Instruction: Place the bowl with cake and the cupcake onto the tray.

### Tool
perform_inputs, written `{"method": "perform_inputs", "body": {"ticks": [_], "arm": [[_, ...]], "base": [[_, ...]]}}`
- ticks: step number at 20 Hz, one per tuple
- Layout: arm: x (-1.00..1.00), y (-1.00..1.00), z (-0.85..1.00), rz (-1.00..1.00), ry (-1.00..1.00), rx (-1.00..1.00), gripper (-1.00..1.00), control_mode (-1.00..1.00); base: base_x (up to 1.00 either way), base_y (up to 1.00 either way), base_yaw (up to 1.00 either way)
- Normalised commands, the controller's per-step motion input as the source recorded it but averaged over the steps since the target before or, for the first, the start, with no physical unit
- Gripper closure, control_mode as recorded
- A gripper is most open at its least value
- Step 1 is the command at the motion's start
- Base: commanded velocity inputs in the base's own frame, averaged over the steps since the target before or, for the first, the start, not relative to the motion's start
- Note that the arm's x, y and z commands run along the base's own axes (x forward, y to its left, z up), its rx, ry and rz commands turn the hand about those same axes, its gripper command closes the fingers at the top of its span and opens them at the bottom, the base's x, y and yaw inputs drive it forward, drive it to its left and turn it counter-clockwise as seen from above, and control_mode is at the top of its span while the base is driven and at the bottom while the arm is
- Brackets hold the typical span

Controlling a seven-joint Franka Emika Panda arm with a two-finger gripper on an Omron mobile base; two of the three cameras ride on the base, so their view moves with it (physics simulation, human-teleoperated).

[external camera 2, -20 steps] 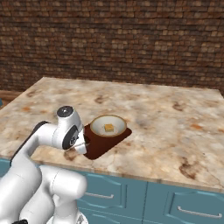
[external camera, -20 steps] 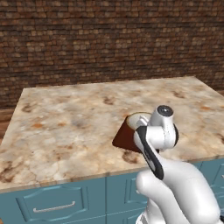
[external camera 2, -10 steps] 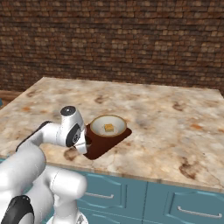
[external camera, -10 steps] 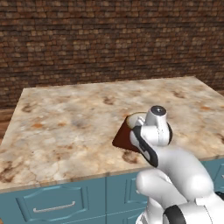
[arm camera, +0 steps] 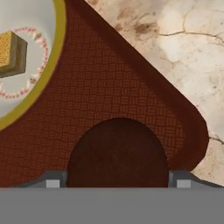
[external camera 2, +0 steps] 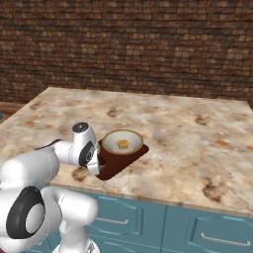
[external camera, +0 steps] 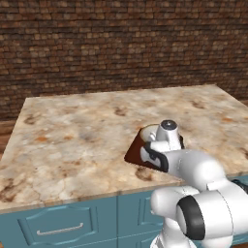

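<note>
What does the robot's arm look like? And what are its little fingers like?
The arm is smooth, glossy white, built from fat rounded tube pieces with dark grey-black rings at the joints and a round grey cap on the wrist. In the hand view, the gripper has two small dark grey fingertips, each with a pale square pad.

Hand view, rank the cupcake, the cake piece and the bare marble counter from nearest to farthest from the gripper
1. The cupcake, right between the fingertips of the gripper, on the tray.
2. The cake piece, upper left, inside the bowl.
3. The marble counter, upper right, beyond the tray's edge; close to the cake piece in distance.
</note>
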Motion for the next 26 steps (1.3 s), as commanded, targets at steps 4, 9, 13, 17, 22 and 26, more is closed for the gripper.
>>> {"method": "perform_inputs", "body": {"ticks": [4, 9, 13, 17, 22, 26], "arm": [[0.08, 0.0, -0.44, -0.05, -0.03, 0.0, 1.0, -1.0], [0.09, 0.0, -0.31, -0.04, -0.02, 0.0, 1.0, -1.0], [0.02, 0.0, -0.24, -0.03, -0.01, 0.0, -1.0, -1.0], [-0.01, -0.1, -0.04, -0.01, 0.0, 0.0, -1.0, -1.0], [-0.09, -0.05, 0.01, -0.01, -0.01, 0.01, -1.0, -1.0], [-0.07, 0.05, 0.03, 0.0, 0.0, 0.0, -1.0, -1.0]], "base": [[0.0, 0.0, 0.0], [0.0, 0.0, 0.0], [0.0, 0.0, 0.0], [0.0, 0.0, 0.0], [0.0, 0.0, 0.0], [0.0, 0.0, 0.0]]}}
